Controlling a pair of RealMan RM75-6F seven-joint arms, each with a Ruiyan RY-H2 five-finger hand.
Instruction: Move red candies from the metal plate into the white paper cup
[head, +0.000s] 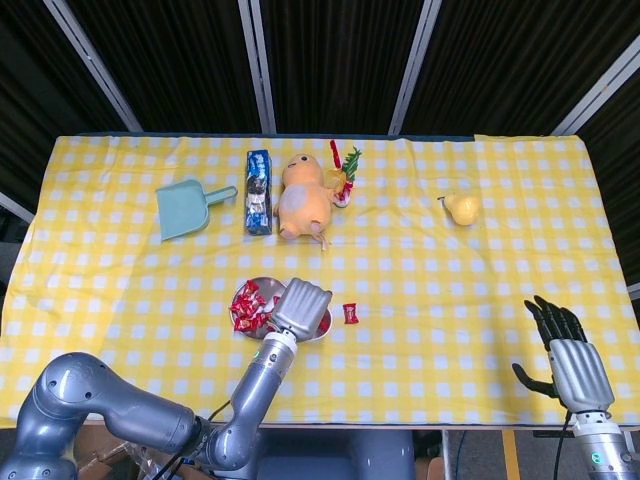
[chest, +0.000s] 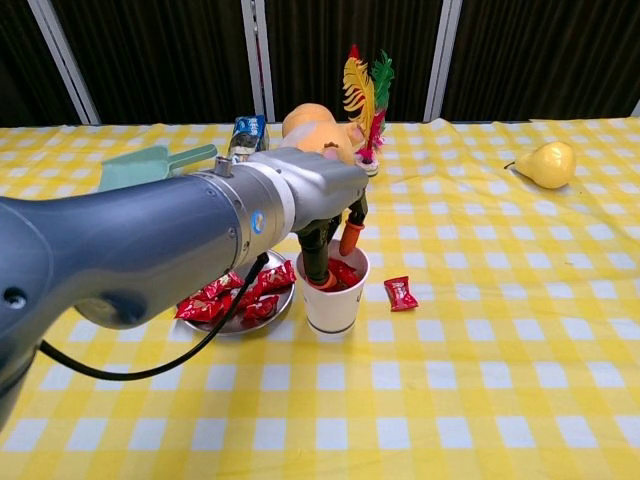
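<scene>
The metal plate (head: 262, 282) (chest: 232, 331) sits near the table's front middle with several red candies (head: 245, 303) (chest: 215, 297) on it. Just to its right stands the white paper cup (chest: 331, 303), mostly hidden under my left hand (head: 302, 306) in the head view. The left hand (chest: 305, 195) hovers over the cup with its fingers (chest: 314, 262) dipping past the rim and spread apart. A red candy (chest: 341, 272) lies inside the cup. Another red candy (head: 351, 313) (chest: 401, 292) lies on the cloth right of the cup. My right hand (head: 570, 360) is open, over the table's front right corner.
Along the back stand a teal dustpan (head: 185, 207), a blue packet (head: 258, 190), an orange plush toy (head: 303, 197) and a feather ornament (head: 342, 175). A yellow pear (head: 462, 208) lies at the back right. The yellow checked cloth covers the whole table.
</scene>
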